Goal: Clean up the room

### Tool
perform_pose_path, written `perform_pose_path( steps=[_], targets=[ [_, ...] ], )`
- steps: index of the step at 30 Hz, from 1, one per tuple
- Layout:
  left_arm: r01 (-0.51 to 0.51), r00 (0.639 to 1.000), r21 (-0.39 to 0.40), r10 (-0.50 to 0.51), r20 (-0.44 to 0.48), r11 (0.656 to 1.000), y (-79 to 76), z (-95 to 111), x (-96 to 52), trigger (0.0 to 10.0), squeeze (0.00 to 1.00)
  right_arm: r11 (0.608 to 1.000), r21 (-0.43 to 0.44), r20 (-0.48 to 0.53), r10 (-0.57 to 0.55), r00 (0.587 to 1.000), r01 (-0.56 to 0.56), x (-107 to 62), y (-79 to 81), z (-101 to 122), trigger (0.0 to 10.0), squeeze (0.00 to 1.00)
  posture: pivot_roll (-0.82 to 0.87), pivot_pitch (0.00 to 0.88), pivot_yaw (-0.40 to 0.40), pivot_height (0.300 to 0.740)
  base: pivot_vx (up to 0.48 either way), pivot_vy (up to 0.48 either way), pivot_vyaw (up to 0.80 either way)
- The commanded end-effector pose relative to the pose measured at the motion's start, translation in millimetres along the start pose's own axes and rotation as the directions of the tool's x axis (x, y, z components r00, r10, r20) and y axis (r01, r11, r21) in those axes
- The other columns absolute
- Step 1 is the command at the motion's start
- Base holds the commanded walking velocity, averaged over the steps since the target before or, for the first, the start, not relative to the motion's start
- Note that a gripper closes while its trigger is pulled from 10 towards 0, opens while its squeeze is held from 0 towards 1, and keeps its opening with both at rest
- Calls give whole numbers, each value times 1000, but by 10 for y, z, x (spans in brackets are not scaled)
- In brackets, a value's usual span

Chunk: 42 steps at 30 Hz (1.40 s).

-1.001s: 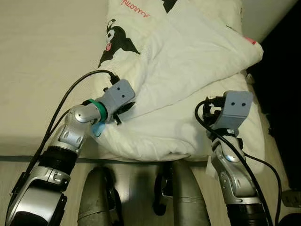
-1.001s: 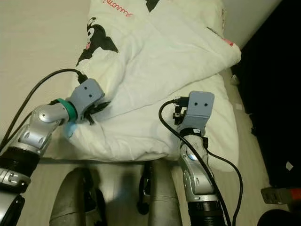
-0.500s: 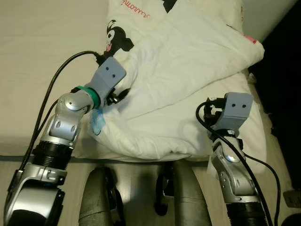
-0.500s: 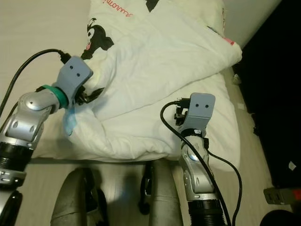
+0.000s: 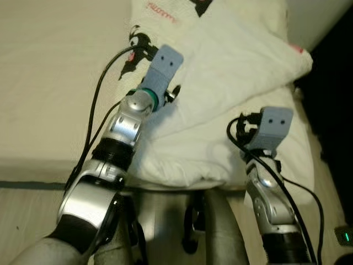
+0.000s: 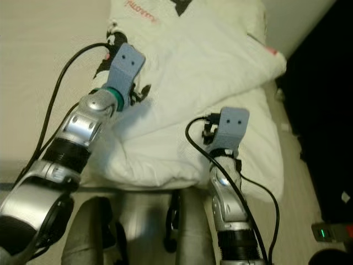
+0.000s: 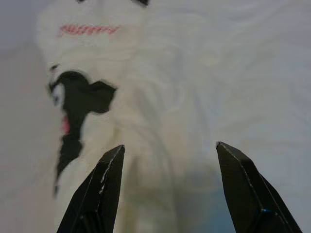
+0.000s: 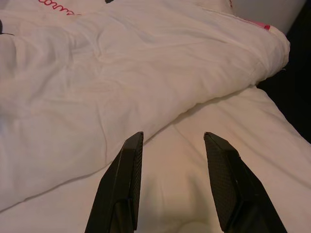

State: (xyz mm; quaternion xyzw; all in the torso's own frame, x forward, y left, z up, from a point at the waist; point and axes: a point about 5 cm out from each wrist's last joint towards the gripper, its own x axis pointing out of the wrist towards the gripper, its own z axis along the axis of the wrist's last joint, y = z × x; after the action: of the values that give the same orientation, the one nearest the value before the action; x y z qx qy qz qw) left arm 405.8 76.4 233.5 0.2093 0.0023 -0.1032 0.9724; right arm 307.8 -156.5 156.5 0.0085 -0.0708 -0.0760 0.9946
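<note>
Both end effectors open — left end effector [image 7: 167, 187], right end effector [image 8: 172, 182] — over white duvet [image 5: 231, 72]

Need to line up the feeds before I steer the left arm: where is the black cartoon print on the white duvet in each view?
Left eye view: black cartoon print at upper centre-left, just left of the left gripper.
Right eye view: upper left, partly behind the left arm's cable.
Left wrist view: left of centre, beyond the open fingers.
Right wrist view: cannot make it out.
Shared landmark: the red lettering on the duvet, beyond the print.
</note>
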Motion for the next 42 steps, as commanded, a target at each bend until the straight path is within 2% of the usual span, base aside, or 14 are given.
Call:
perform_pose_path(
  steps=[1, 4, 15, 16, 17, 18, 19, 20, 28, 31, 33, 35, 37, 42],
  targets=[
    [-24, 998, 25, 26, -57, 999, -29, -134, 13, 10000, 0, 1000, -8, -19, -6, 1000, 6, -26, -8, -71, 10000, 0, -108, 231, 2, 610, 0, 0, 0],
    [-81, 982, 47, 88, -166, 996, -17, -379, 25, 10000, 0, 1000, -4, -12, 6, 1000, -6, -27, 26, -64, 10000, 0, -118, 231, 3, 610, 0, 0, 0],
    [-104, 958, 72, 120, -260, 992, -36, -633, 6, 10000, 0, 1000, -2, -4, 8, 1000, -8, -50, 20, -32, 10000, 0, -133, 252, 4, 610, 0, 0, 0],
    [-124, 955, 62, 136, -263, 990, -15, -647, 5, 8824, 0, 1000, -2, -7, 7, 1000, -7, -62, 16, -37, 10000, 0, -136, 254, 4, 610, 0, 0, 0],
    [-138, 953, 53, 147, -264, 989, -2, -652, 6, 1255, 0, 1000, -2, -9, 6, 1000, -6, -71, 14, -41, 10000, 0, -136, 254, 4, 610, 0, 0, 0],
    [-144, 954, 19, 144, -262, 989, 0, -640, 12, 1255, 0, 1000, -2, -10, 6, 1000, -6, -81, 14, -45, 10000, 0, -138, 256, 4, 610, 0, 0, 0],
    [-144, 954, 19, 144, -262, 989, 0, -640, 12, 1255, 0, 1000, -2, -10, 6, 1000, -6, -81, 14, -45, 10000, 0, -138, 256, 4, 610, 0, 0, 0],
    [-144, 958, -3, 138, -251, 990, -4, -615, 21, 0, 0, 1000, -2, -11, 6, 1000, -6, -86, 15, -48, 10000, 0, -139, 256, 4, 610, 0, 0, 0],
    [-113, 973, -21, 106, -204, 993, 4, -546, 45, 0, 0, 1000, -5, -13, 3, 1000, -3, -73, 3, -51, 10000, 0, -136, 258, 5, 610, 0, 0, 0],
    [-87, 978, -22, 82, -190, 996, 1, -531, 51, 0, 0, 1000, -5, -13, 2, 1000, -2, -73, 1, -51, 10000, 0, -129, 263, 4, 610, 0, 0, 0],
    [-28, 986, -8, 27, -166, 1000, -27, -511, 56, 0, 0, 1000, -6, -14, 1, 1000, -2, -73, -3, -48, 10000, 0, -129, 263, 4, 610, 0, 0, 0],
    [-28, 986, -8, 27, -166, 1000, -27, -511, 56, 0, 0, 1000, -6, -14, 1, 1000, -2, -73, -3, -48, 10000, 0, -129, 263, 4, 610, 0, 0, 0],
    [51, 990, 39, -45, -135, 998, -21, -502, 54, 0, 0, 1000, -11, -4, -10, 1000, 10, -52, -62, -20, 10000, 0, -126, 264, 5, 610, 0, 0, 0],
    [123, 989, 93, -114, -95, 988, 82, -486, 44, 0, 0, 999, -22, 16, -41, 999, 42, 10, -191, 35, 10000, 0, -116, 262, 2, 610, 0, 0, 0]
  ],
)
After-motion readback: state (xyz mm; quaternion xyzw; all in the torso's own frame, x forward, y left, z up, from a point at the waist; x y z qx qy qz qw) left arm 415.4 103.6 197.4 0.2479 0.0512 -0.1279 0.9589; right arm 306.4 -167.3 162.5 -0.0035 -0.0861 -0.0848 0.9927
